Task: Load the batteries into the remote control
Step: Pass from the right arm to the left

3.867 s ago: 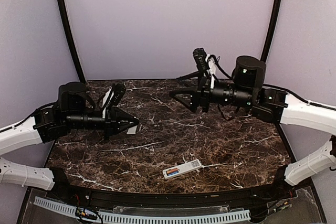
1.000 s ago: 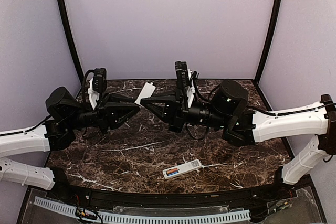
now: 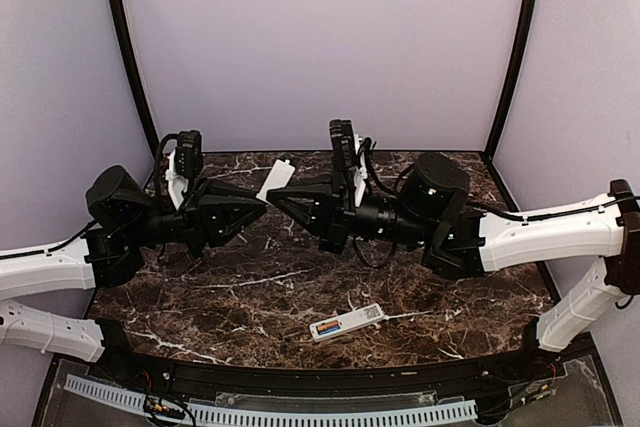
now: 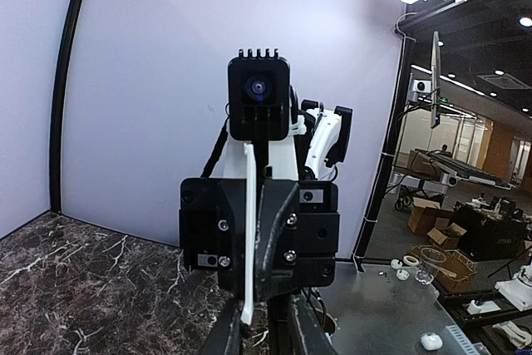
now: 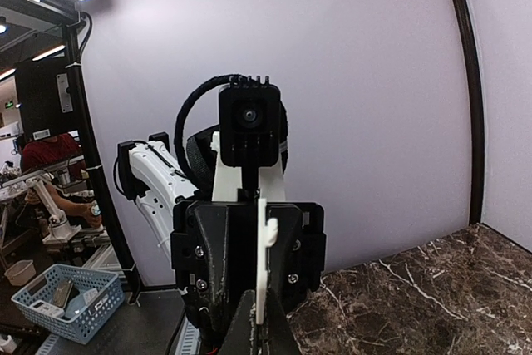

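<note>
The remote control (image 3: 352,320) lies face down near the table's front edge. The batteries (image 3: 325,328), one orange and one blue, show in its open left end. Both grippers meet tip to tip above the back middle of the table. A small flat white cover (image 3: 277,177) stands up between them. My right gripper (image 3: 274,197) is shut on the cover, seen edge-on in the right wrist view (image 5: 261,263) between my closed fingers (image 5: 260,326). My left gripper (image 3: 257,209) faces it with its jaws a little apart around the cover's lower end (image 4: 248,230).
The dark marble table (image 3: 250,297) has purple walls behind and to the sides. A perforated white strip (image 3: 270,412) runs along the near edge. Both arm bodies span the table's middle height.
My left gripper has lifted the cover from low over the left of the table to the back middle. My right arm has swung left to meet it. In the last second almost nothing moved.
</note>
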